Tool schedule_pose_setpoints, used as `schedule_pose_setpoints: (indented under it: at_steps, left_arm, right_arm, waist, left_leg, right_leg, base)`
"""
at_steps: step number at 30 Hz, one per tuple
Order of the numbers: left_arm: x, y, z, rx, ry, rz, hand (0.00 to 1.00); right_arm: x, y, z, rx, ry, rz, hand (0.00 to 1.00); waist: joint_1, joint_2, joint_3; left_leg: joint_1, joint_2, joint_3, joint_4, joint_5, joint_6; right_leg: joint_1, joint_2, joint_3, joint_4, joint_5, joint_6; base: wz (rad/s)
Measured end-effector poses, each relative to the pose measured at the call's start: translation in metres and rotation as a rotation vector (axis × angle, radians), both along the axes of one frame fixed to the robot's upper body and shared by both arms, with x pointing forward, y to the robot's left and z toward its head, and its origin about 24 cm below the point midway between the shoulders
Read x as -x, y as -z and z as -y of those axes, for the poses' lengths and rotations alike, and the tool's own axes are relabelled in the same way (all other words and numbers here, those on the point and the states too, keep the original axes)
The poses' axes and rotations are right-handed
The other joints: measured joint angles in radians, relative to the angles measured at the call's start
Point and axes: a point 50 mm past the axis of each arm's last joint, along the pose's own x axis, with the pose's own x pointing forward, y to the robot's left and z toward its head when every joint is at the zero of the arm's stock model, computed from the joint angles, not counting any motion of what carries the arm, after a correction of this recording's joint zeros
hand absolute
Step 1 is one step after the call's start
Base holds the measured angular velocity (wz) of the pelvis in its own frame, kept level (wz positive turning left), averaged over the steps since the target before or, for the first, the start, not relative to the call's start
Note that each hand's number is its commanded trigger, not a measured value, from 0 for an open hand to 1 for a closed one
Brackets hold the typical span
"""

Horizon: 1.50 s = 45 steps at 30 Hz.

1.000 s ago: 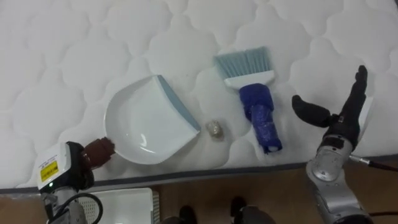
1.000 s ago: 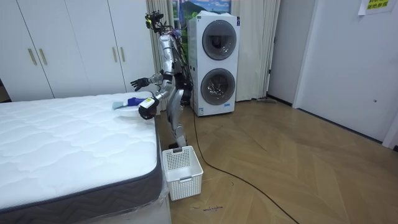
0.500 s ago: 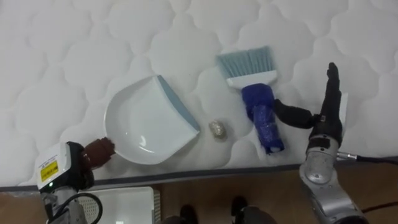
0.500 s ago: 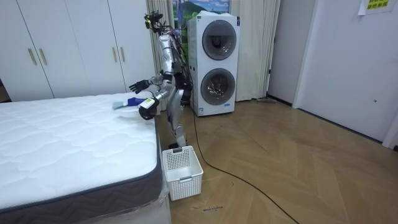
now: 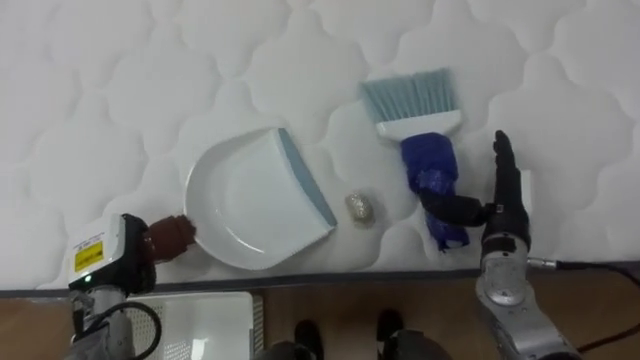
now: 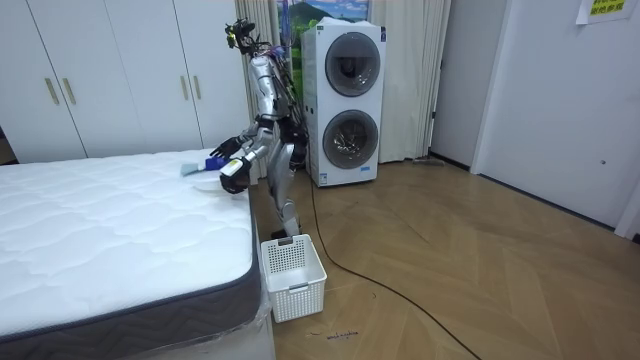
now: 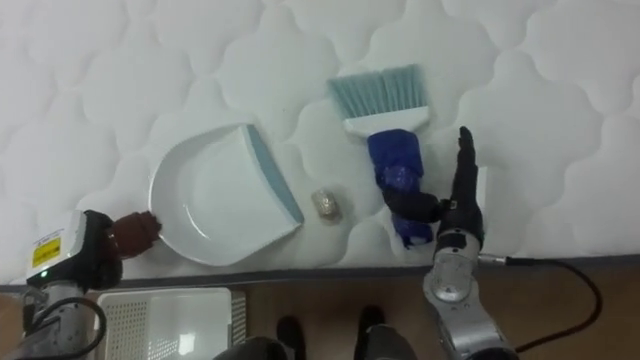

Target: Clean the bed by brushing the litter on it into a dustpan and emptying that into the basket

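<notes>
A white dustpan point(image 5: 250, 200) with a blue-grey lip lies on the white quilted mattress point(image 5: 120, 90) near its front edge. My left hand point(image 5: 140, 262) is shut on its brown handle point(image 5: 174, 234) at the lower left. A small crumpled ball of rubbish point(image 5: 360, 208) lies just right of the pan's lip. Right of that lies a brush point(image 5: 428, 175) with a blue handle and pale blue bristles pointing away from me. My right hand point(image 5: 502, 200) stands open beside the handle's near end, fingers straight, thumb against the handle.
In the room view I stand at the bed's far corner, leaning over the mattress point(image 6: 100, 230). A white basket point(image 6: 293, 272) sits on the wood floor by the bed. A stacked washer and dryer point(image 6: 350, 100) stand behind me.
My right hand has moved left across the mattress, from apart from the brush to beside its handle, thumb now touching it. The eye view has shifted a little. The left hand keeps its hold.
</notes>
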Motion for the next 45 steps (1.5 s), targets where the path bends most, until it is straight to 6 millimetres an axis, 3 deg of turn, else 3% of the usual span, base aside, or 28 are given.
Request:
schedule_pose_setpoints:
  at_steps: [11,15,19,28,35,45]
  left_arm:
    - [-0.003,0.0,-0.001,-0.006,0.014,-0.041,1.0]
    - [-0.004,0.0,-0.001,-0.01,0.013,-0.043,1.0]
    - [-0.008,-0.002,0.0,-0.03,0.025,-0.04,1.0]
    - [-0.007,0.0,0.002,-0.04,0.033,-0.054,1.0]
    - [-0.004,0.003,0.005,-0.047,0.053,-0.081,1.0]
    - [-0.005,0.006,0.014,-0.066,0.07,-0.096,1.0]
  right_arm:
    - [-0.013,0.001,0.005,-0.061,0.001,-0.036,0.0]
    - [-0.019,-0.004,0.003,-0.091,0.013,-0.023,0.0]
    - [-0.021,-0.005,0.002,-0.101,0.019,-0.014,0.0]
    - [-0.021,-0.001,0.002,-0.081,0.038,-0.033,0.0]
    - [-0.025,0.002,0.002,0.001,0.028,-0.07,0.0]
    - [-0.027,0.003,0.01,0.084,0.028,-0.123,0.0]
  waist:
    - [0.001,-0.009,0.0063]
    - [0.006,-0.019,0.0124]
    - [0.011,-0.018,0.0125]
    - [0.027,-0.015,0.0127]
    - [0.036,0.006,0.0238]
    - [0.072,0.006,0.0222]
  left_leg:
    - [-0.012,-0.006,0.001,0.008,0.0,0.001]
    - [-0.013,-0.012,0.007,0.007,0.001,0.002]
    - [-0.019,-0.013,0.007,0.003,0.001,0.003]
    - [-0.016,-0.009,0.007,0.003,0.001,0.003]
    - [-0.01,-0.008,-0.003,0.002,0.0,0.004]
    - [-0.003,-0.018,0.002,0.006,0.004,0.007]
  right_leg:
    - [-0.013,-0.013,-0.011,0.017,-0.005,0.002]
    - [-0.027,-0.015,0.006,0.023,-0.006,0.003]
    - [-0.034,-0.015,0.006,0.024,-0.006,0.002]
    - [-0.028,-0.01,0.0,0.018,-0.002,0.003]
    - [-0.015,-0.015,-0.024,0.024,0.001,-0.002]
    - [-0.019,-0.033,-0.028,0.041,0.0,-0.004]
  base:
    - [0.0]
    - [-0.06]
    - [-0.03]
    - [-0.01]
    - [0.03]
    - [0.0]
